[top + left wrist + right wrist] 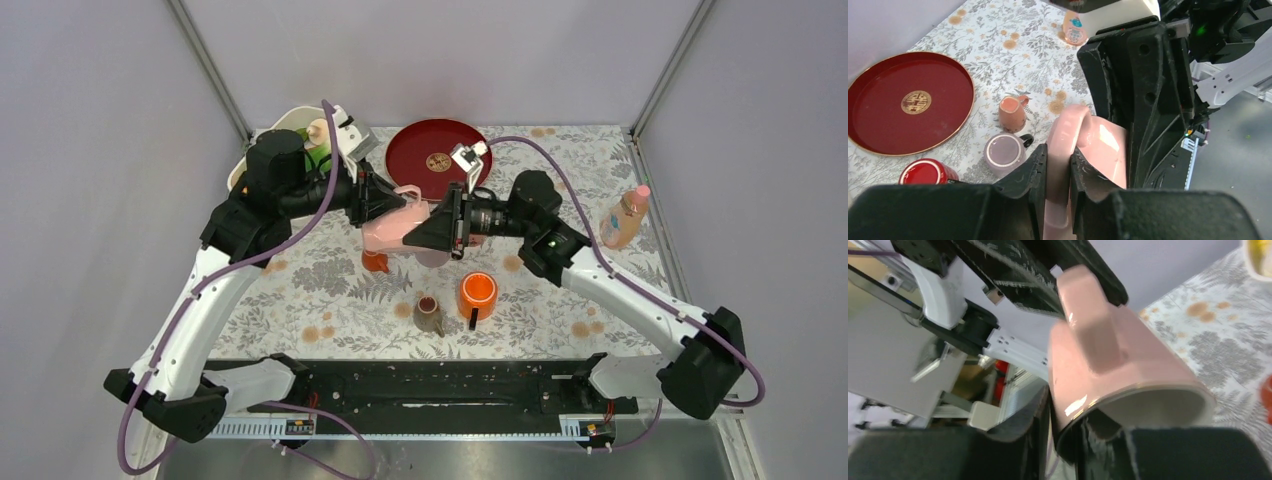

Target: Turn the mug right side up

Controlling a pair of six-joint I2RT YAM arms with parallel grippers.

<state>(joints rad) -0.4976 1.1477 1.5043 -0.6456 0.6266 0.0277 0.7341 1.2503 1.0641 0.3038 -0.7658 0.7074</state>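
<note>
Mug held in mid-air between both my arms, ready to be turned.
Above the table the mug hangs tilted, mouth towards my right arm. My left gripper is clamped on the handle. My right gripper pinches the wall at the rim. I should firm up the right grip before the left lets go, then roll that wrist until the mouth faces up.

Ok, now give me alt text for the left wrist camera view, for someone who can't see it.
The left gripper pinches the handle of a pink mug, while the right gripper clamps the mug's rim from the opposite side. Behind them, on the floral table, sit a red tray, a lilac mug, a peach cup and a red cup.
</note>
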